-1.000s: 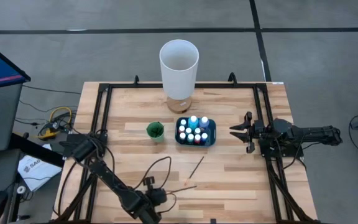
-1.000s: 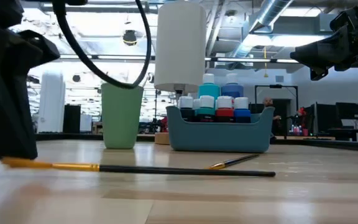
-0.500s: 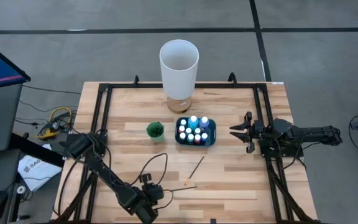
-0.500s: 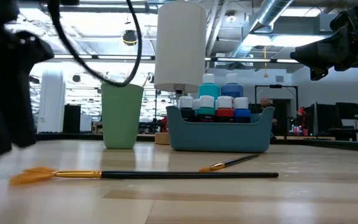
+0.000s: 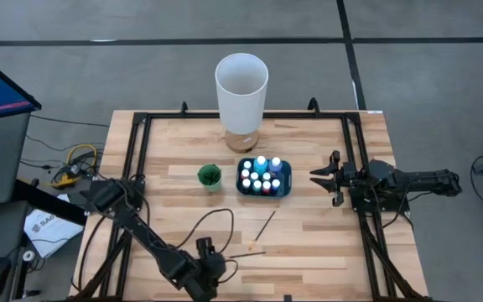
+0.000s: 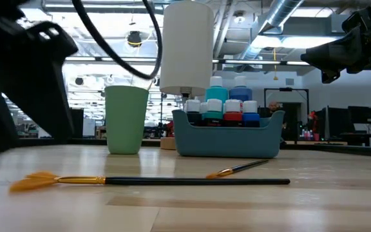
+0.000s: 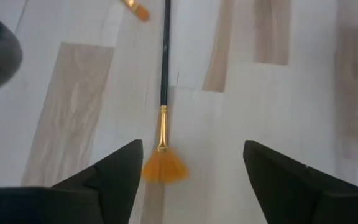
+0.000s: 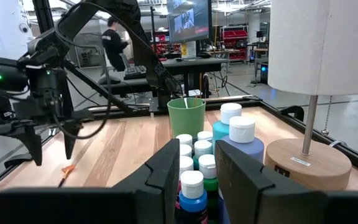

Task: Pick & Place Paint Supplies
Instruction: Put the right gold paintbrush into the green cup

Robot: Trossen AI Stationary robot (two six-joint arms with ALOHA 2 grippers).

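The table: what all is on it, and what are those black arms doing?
Bottles: about ten, mixed colours with pale caps, in the tray.
Tray: one, blue, mid-table.
Cup: one, green, beside the tray, a thin brush handle standing in it.
Lamp: one, white shade on a wooden base, at the table's back.
Fan brush: one, orange tip, dark handle, flat on the table's front.
Small brush: one, flat, in front of the tray.
Person: one, dark top, in the room behind.
Left tool: open, over the fan brush's tip.
Right tool: slightly open, waiting right of the tray.
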